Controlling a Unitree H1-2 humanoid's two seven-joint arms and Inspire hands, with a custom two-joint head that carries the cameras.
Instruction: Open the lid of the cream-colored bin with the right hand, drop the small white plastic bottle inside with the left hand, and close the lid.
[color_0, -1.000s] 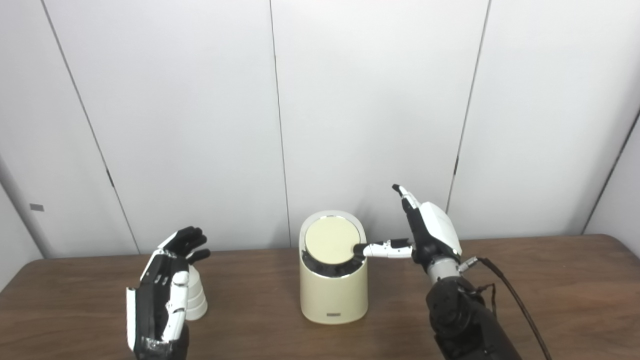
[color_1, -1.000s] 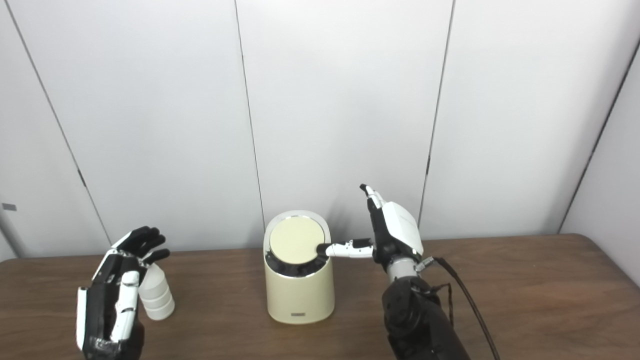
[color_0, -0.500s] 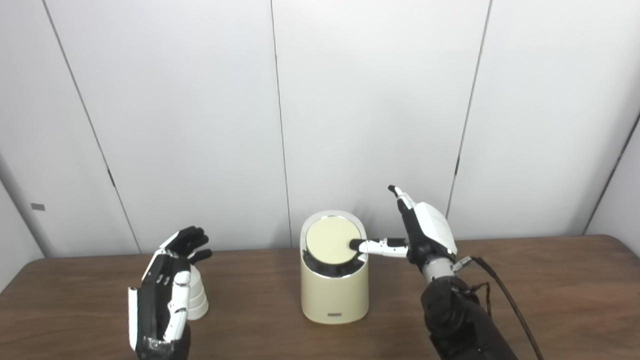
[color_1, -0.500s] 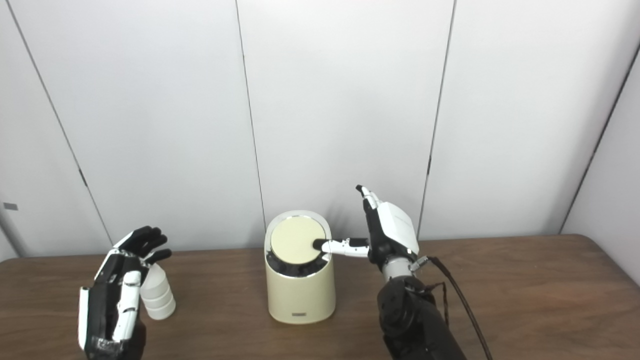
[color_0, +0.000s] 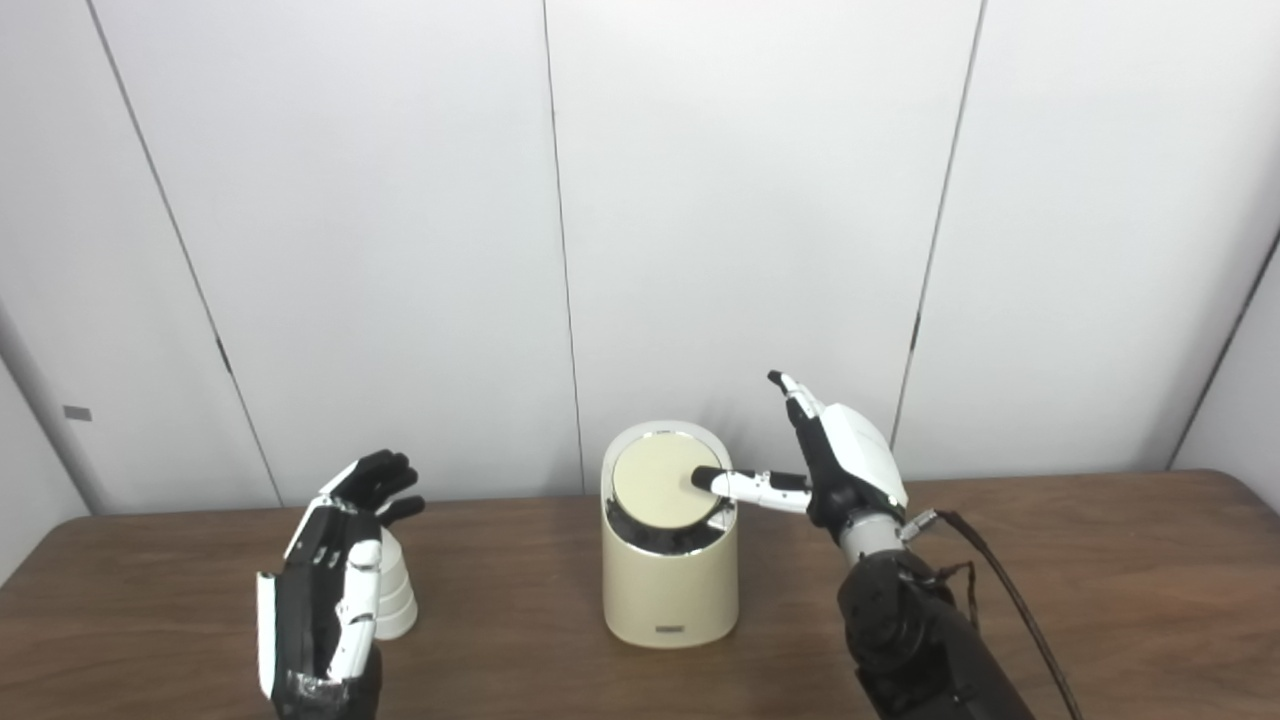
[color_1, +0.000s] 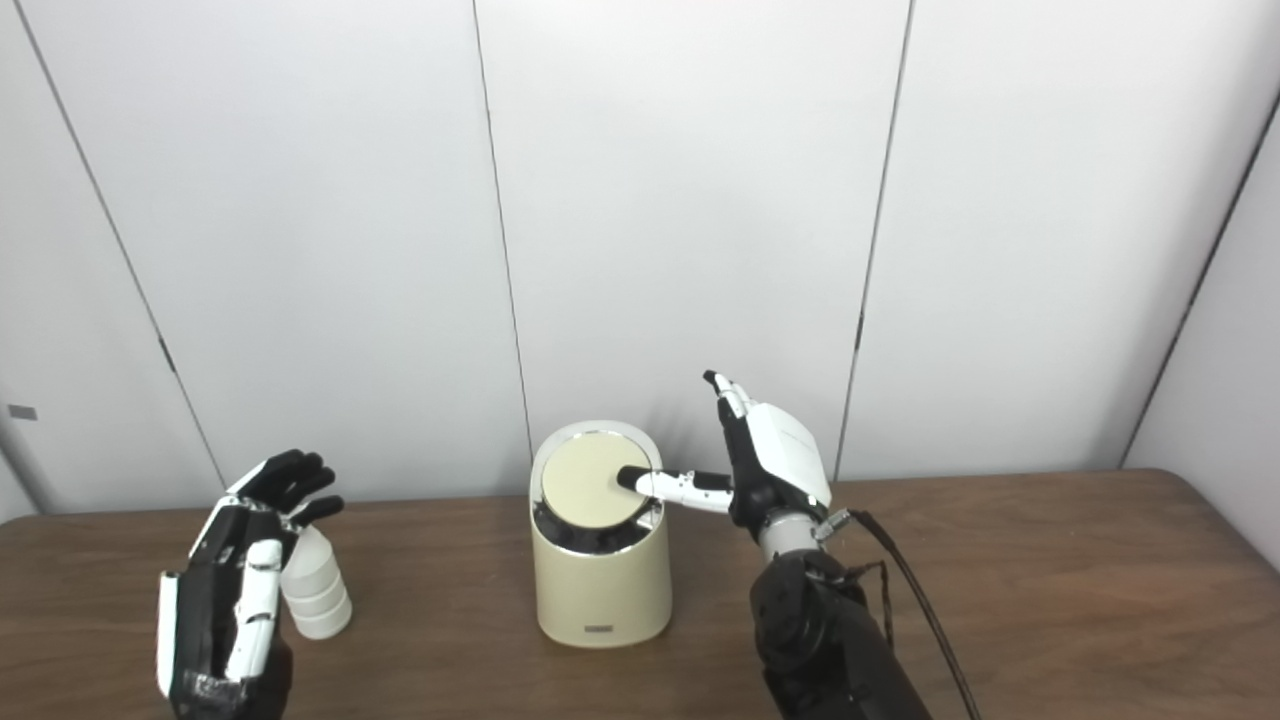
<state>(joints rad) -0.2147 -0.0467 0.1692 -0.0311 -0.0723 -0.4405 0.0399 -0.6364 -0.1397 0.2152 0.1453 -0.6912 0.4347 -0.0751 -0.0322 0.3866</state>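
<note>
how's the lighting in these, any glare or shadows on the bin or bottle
Left eye view: even, soft light; the bin casts a faint shadow on the wall behind, with a thin bright glint on its rim. Right eye view: the bottle is pale and low in contrast beside the left hand; no strong glare.

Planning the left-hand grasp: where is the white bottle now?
The white bottle stands on the table at its left side, just beside the open left hand, well left of the cream bin.
</note>
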